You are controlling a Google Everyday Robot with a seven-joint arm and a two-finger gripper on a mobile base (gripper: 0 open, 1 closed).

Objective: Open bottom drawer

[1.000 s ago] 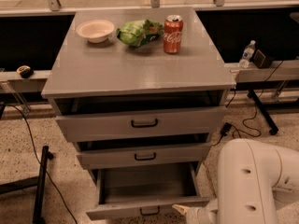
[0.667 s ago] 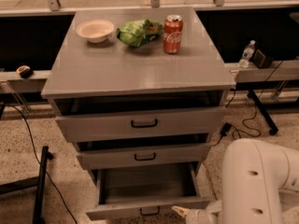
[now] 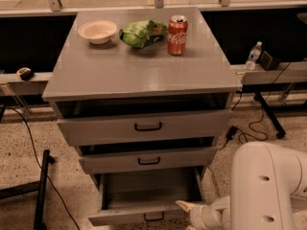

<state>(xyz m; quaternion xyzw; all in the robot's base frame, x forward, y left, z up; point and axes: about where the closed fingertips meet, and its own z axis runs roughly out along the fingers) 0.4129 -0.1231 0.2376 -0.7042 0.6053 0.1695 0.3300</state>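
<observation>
Camera view shows the slim grey small-handled bottom drawer [image 3: 125, 218] pulled out at six o'clock under the grey cabinet [image 3: 144, 75], its tray exposed, with the pale gripper [image 3: 186, 206] at its front's three o'clock end, likely placed to draw it outward, though whether it clasps anything I cannot tell.

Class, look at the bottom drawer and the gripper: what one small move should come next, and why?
Probably draw the gripper back, clear of the bottom drawer. It already stands well out, its tray showing, and the gripper sits by the front panel's right end.
</observation>
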